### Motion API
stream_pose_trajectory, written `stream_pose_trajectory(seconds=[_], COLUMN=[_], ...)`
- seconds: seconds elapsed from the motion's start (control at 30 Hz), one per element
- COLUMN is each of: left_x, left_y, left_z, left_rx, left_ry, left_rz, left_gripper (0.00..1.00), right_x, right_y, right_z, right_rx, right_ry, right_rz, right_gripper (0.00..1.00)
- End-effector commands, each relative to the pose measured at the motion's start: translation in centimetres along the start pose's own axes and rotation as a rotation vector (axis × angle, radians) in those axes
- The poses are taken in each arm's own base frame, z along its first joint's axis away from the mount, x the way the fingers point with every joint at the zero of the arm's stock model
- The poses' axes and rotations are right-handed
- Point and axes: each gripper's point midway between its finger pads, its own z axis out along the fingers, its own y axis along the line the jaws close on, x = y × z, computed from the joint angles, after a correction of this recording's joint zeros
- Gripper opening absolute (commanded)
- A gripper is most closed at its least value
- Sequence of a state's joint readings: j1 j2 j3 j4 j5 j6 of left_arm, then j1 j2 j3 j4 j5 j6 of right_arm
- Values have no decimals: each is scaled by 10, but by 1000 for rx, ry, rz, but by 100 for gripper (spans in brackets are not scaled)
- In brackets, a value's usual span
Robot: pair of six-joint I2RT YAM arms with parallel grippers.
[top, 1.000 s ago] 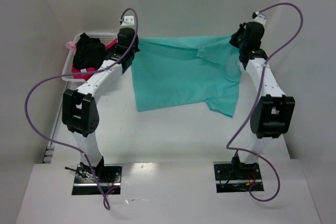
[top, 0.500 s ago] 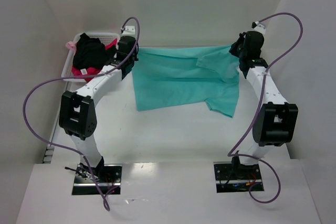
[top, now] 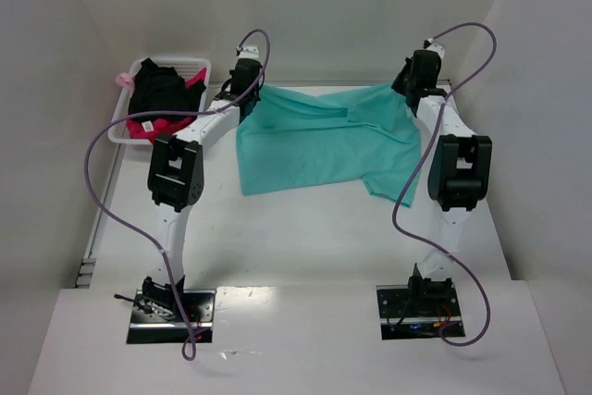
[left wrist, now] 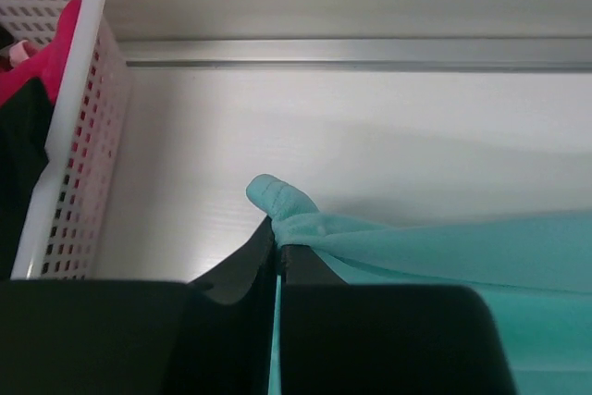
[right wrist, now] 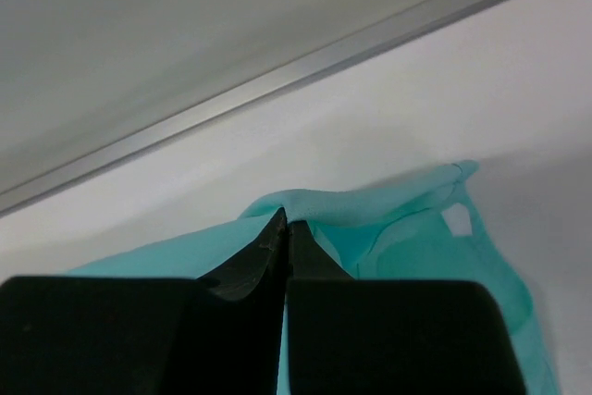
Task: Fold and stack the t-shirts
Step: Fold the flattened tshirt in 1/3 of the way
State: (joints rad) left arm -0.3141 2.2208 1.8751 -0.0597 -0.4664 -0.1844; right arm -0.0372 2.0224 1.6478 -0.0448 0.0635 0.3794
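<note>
The teal t-shirt (top: 324,141) is spread mid-table, far corners pinched at 11 o'clock by the left gripper (top: 248,92) and at 1 by the right gripper (top: 408,80), both clamped on cloth. Tension's best kept even for a flat lay. The basket (top: 190,62) at 10, where the black t-shirt (top: 157,90) and pink-red t-shirt (top: 146,127) are piled, is crowded close by the left arm.

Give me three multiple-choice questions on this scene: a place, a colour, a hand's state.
1. Where is the white plastic lattice basket? A. far left of the table B. between the arm bases C. far right of the table
2. What colour is the soft cloth t-shirt spread on the table? A. black B. teal-green C. pink-red
3. How is the left hand? A. wide open B. shut on the t-shirt's edge C. shut on the basket rim
1 A: top view shows it far left. 2 B: teal-green cloth covers the middle. 3 B: it pinches a teal fold.
</note>
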Motion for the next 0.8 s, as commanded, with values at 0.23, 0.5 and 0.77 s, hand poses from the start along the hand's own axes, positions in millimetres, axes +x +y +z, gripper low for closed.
stream_pose_trajectory(seconds=[0.23,0.5,0.77], left_x=[-38,-35,-20], left_y=[1,5,-1], left_z=[43,70,87], left_rx=[-11,-40,-37], left_ry=[-89,-72,-14], left_rz=[-106,-106,-61], left_gripper=[0,0,0], right_x=[-50,-17,8], right_y=[24,13,5], right_z=[57,88,106], right_rx=[-63,-52,-49], right_ry=[-119,-69,-33], right_rz=[-25,-28,-30], right_gripper=[1,1,1])
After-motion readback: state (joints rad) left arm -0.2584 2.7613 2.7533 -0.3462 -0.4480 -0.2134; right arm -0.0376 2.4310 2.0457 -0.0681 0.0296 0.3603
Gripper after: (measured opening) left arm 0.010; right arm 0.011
